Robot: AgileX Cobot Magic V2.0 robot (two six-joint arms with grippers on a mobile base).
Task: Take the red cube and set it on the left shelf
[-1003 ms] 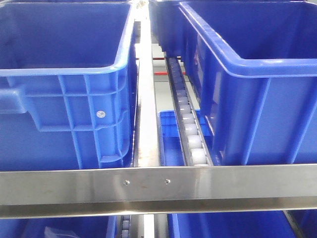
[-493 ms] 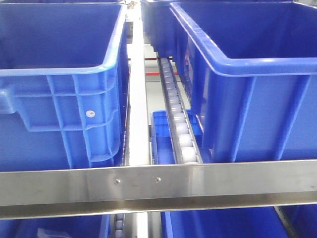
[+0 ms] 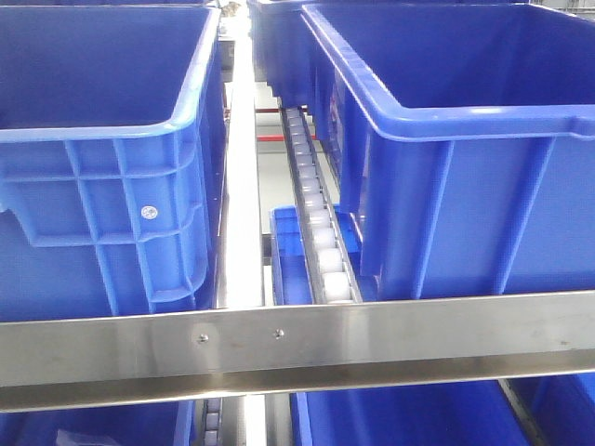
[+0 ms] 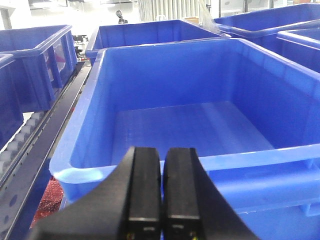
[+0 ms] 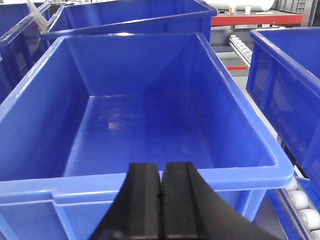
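The left shelf (image 3: 307, 348) is a shiny steel rack with a flat rail across its front. Two small screws sit in that rail. Behind the rail stand two big blue crates, one on the left (image 3: 102, 177) and one on the right (image 3: 465, 167). Between them runs a track of white rollers (image 3: 316, 223). More blue bins show on the level below.

The left gripper (image 4: 161, 195) is black, and its two fingers are pressed together with nothing between them. It hangs just in front of a blue crate (image 4: 175, 115) whose inside shows only bare blue plastic.

The right gripper (image 5: 161, 205) is black too, its fingers also pressed together and holding nothing. It hangs at the near edge of another bare blue crate (image 5: 140, 115).

The red cube cannot be found for sure. A small red thing (image 4: 50, 197) peeks out low beside the left crate, but it is too blurry to name.

No words or labels can be read anywhere.
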